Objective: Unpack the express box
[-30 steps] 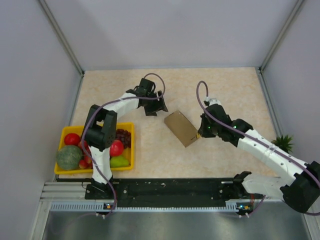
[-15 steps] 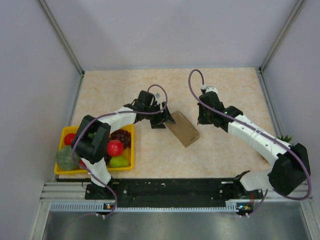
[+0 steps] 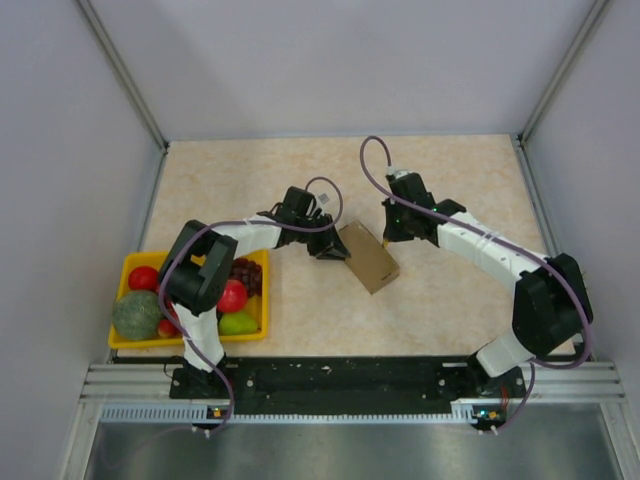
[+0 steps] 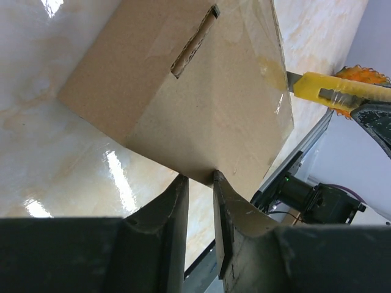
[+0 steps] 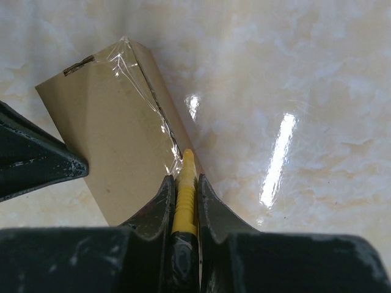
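Note:
The express box (image 3: 367, 257) is a flat brown cardboard box lying closed at mid-table, with clear tape along its seam. In the left wrist view the box (image 4: 183, 85) fills the top, and my left gripper (image 4: 200, 176) has both fingertips against its near edge. The jaws stand a narrow gap apart, with bare table showing between them. My right gripper (image 5: 183, 180) is shut on a yellow utility knife (image 5: 184, 189), whose tip rests at the taped edge of the box (image 5: 104, 134). From above, the left gripper (image 3: 331, 246) and the right gripper (image 3: 391, 228) flank the box.
A yellow fruit tray (image 3: 190, 341) with apples, grapes and a green melon sits at the near left. Grey walls close in the table on three sides. A black rail (image 3: 350, 375) runs along the near edge.
My left gripper moved right onto the box's left edge and its jaws narrowed. My right arm swung down and toward the table's far side, bringing the knife from the box's right side to its far right edge.

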`<action>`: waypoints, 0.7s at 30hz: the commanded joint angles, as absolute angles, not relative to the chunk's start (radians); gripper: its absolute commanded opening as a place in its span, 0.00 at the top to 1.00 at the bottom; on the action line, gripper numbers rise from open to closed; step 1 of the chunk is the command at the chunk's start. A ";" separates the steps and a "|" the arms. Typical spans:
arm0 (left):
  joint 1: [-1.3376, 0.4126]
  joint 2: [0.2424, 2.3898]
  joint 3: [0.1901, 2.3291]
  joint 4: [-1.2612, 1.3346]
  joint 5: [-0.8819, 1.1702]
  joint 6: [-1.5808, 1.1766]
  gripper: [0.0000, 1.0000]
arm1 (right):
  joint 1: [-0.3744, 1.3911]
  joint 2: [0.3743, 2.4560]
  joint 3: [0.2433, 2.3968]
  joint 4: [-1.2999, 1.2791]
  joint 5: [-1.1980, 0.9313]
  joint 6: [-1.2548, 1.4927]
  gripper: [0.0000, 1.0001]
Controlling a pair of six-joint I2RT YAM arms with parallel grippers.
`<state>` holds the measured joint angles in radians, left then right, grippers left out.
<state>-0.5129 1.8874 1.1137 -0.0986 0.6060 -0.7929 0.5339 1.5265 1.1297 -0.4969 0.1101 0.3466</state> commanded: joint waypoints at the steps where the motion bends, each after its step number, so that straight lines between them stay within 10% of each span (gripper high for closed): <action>1: -0.506 1.922 1.135 -0.106 0.595 -0.712 0.77 | 0.523 1.525 1.189 -0.454 0.006 0.322 1.00; 21: -0.367 1.901 0.821 0.189 0.773 -0.779 0.85 | 0.525 1.405 1.229 -0.463 -0.253 0.396 1.00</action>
<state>-0.3805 1.8820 0.8814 0.2111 0.8642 -0.8097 0.5205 1.4643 1.1687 -0.5163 -0.1230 0.3454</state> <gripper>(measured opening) 0.149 0.091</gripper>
